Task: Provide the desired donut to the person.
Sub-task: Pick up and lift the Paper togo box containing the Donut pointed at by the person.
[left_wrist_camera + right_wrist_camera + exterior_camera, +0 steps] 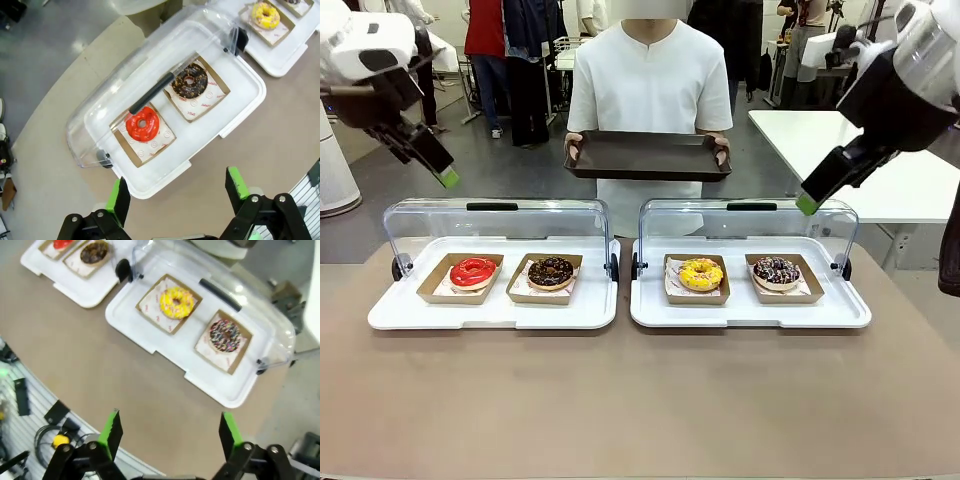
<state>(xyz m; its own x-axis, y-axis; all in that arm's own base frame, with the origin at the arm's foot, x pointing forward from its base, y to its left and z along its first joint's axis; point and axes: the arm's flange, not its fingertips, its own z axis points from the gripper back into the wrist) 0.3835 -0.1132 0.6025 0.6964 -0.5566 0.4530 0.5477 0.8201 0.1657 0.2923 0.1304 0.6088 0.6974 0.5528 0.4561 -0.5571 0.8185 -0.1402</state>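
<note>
The person (pixel 650 80) in a white shirt stands at the far side, holding out a dark tray (pixel 648 155) with both hands. Four donuts lie in paper boats: a red donut (pixel 473 271) (pixel 142 124) and a chocolate donut (pixel 551 271) (pixel 190 81) in the left case, a yellow donut (pixel 701 273) (pixel 176 302) and a sprinkled chocolate donut (pixel 777 270) (pixel 225 335) in the right case. My left gripper (pixel 448 178) (pixel 177 187) hangs open, high above the left case. My right gripper (pixel 807 204) (pixel 170 426) hangs open above the right case. Neither holds anything.
Both white display cases (pixel 490 315) (pixel 750 315) have their clear lids (pixel 500 220) (pixel 750 220) swung up at the back. The brown table (pixel 640 400) stretches bare in front of them. A white table (pixel 910 180) stands at the far right. Bystanders stand behind.
</note>
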